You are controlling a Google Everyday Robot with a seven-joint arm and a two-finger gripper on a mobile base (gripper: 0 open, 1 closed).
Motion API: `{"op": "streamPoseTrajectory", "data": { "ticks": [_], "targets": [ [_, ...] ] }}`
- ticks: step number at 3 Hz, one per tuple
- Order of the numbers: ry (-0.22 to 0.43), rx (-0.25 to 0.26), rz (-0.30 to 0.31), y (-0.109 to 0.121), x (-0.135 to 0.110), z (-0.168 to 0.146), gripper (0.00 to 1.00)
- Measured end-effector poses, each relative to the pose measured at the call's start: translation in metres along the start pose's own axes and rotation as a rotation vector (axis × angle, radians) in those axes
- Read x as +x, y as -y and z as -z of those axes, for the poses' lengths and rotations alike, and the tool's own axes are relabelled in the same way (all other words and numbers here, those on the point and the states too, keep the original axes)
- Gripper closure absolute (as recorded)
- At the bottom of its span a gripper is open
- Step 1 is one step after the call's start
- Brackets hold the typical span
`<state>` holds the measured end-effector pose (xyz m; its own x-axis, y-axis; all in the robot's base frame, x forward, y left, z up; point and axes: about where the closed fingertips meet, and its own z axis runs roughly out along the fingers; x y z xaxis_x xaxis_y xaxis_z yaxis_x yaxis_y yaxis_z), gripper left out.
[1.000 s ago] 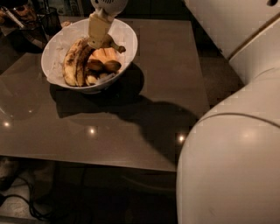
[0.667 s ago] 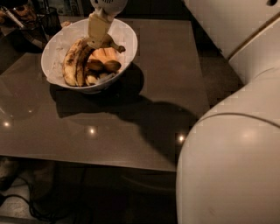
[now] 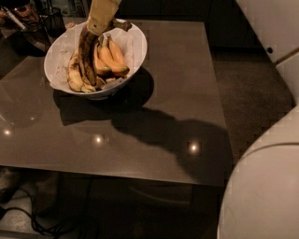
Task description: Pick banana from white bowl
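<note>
The white bowl [image 3: 136, 45] stands on the dark table at the far left. The banana [image 3: 86, 56], long with heavy dark streaks, stands almost on end in the bowl, its lower end among the other fruit. My gripper [image 3: 100, 18] comes down from the top edge with tan fingers [image 3: 103, 13] closed around the banana's upper end. Shorter yellow-orange fruits [image 3: 112, 57] lie to the right of it in the bowl, and a spotted one [image 3: 73, 77] lies to its left.
The dark glossy table [image 3: 177, 93] reaches to a front edge low in the view, with light spots on it. My white body [image 3: 266, 186] fills the right side. Dark clutter [image 3: 28, 18] stands behind the bowl at far left. Cables [image 3: 42, 224] lie on the floor.
My white body has moved off to the right. The dark banana, leaning lower among the fruit before, now stands steeply with its top end in my gripper.
</note>
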<state>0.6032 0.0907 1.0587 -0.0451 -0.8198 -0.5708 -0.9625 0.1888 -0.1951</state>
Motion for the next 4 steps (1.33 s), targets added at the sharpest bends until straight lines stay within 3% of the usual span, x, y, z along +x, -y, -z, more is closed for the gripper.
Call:
{"op": "streamPoseTrajectory", "data": {
  "ticks": [2,3,4],
  "targets": [
    [0.01,0.008,0.023,-0.004,-0.011,0.005,1.0],
    [0.069,0.002,0.014,-0.043,-0.022,0.039,1.0],
    [0.069,0.002,0.013,-0.043,-0.022,0.039,1.0]
  ]
}}
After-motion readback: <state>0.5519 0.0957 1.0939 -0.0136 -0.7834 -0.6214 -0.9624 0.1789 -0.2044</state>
